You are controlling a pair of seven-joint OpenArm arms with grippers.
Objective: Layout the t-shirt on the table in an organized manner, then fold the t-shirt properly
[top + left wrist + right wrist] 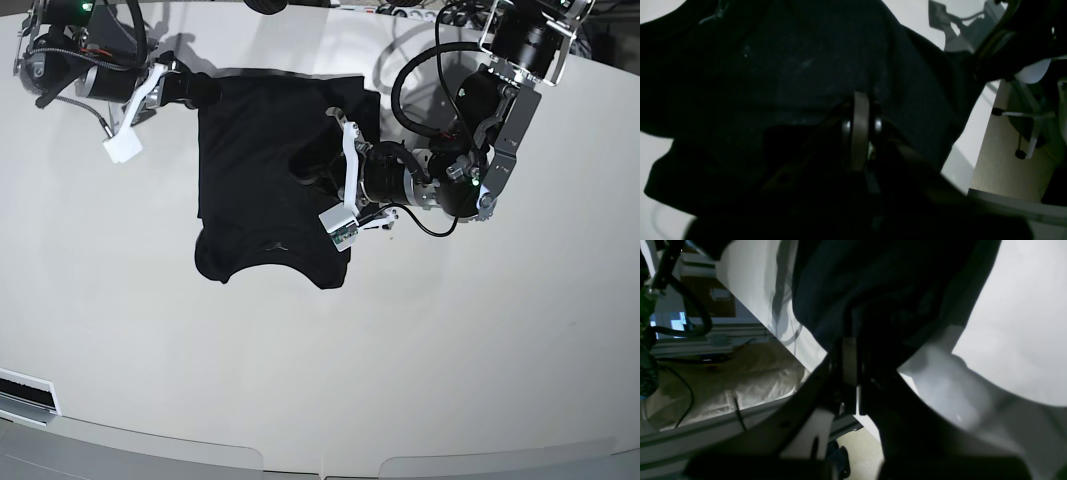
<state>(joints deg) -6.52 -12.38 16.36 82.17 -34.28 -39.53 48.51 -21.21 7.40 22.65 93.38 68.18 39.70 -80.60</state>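
The black t-shirt (250, 170) lies on the white table (300, 370) at the far middle, neckline toward the near side and one side folded over. My left gripper (318, 168) rests on the shirt's right part, fingers pressed together on a raised fold. In the left wrist view the shut fingertips (860, 100) meet dark cloth (790, 66) that fills much of the frame. My right gripper (200, 90) holds the shirt's far left corner. In the right wrist view the shirt (873, 280) drapes from its shut fingers (849, 350).
Bare white tabletop spreads in front of the shirt and to both sides. The table's curved front edge (320, 462) runs along the bottom. Past the table's edge, a chair base (1023, 133) shows in the left wrist view, and cables (690, 323) and a frame rail show in the right wrist view.
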